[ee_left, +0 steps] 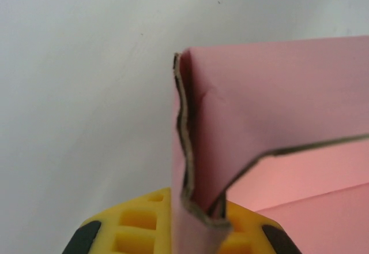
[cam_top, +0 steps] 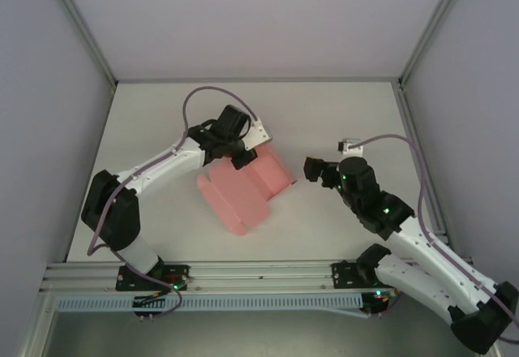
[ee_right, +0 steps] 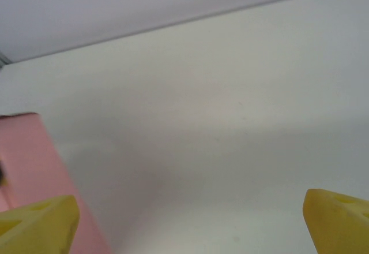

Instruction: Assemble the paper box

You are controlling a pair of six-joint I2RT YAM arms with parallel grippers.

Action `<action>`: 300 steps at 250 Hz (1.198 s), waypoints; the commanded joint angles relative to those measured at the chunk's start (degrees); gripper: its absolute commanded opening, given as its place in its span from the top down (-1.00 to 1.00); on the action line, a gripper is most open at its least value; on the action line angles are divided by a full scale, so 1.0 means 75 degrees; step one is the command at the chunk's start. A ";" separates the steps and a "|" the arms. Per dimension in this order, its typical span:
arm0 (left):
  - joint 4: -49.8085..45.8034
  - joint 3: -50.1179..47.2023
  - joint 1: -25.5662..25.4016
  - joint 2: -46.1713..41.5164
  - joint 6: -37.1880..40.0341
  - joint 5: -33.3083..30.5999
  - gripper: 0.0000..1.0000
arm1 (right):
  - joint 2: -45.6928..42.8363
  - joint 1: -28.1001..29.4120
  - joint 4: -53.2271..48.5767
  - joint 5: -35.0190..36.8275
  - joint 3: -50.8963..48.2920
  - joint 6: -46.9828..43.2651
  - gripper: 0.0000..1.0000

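The paper box [cam_top: 243, 188] is a partly folded blank of thin, matte pink card. It is held up over the smooth white table [cam_top: 340, 122] near the middle, between the two arms. From the top external camera its long axis runs diagonally, from a rounded flap end at the near left up to a squarer end at the far right, where panels are creased and stand up from the flat sheet. The left gripper [cam_top: 235, 156] sits at the far edge of the card, and the right gripper [cam_top: 312, 168] is just beside the far-right end, not touching it. The left wrist camera adds the close detail: the card [ee_left: 277, 92] has a raw, brownish cut edge that waves along a raised panel. A doubled fold of it is pinched tight in the left gripper [ee_left: 202, 225], between ribbed yellow fingers [ee_left: 135, 222] with black bases. A second panel slopes away to the right behind the fold. The right wrist camera shows the right gripper [ee_right: 190, 225] with its yellow fingertips spread wide and nothing between them. Bare table [ee_right: 230, 121] lies ahead, and a corner of the pink card [ee_right: 29, 161] shows at the left edge.
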 commanded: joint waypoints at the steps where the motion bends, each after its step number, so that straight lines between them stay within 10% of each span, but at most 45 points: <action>1: -0.1444 0.0765 -0.0127 0.0328 0.2330 -0.0634 1.00 | -0.0676 -0.0115 -0.1122 0.0495 -0.0333 0.0644 -1.00; 171: -0.3044 0.4223 -0.0808 0.4775 0.3854 -0.2346 0.91 | -0.1849 -0.0186 -0.2317 0.0946 -0.0691 0.1609 -1.00; 245: -0.3023 0.4620 -0.0827 0.4791 0.3561 -0.2045 -0.13 | -0.1783 -0.0185 -0.2323 0.0781 -0.0815 0.1665 -1.00; 300: -0.2772 0.4541 -0.0832 0.4132 0.3290 -0.1384 -0.49 | -0.1748 -0.0189 -0.1962 0.0517 -0.0952 0.1384 -1.00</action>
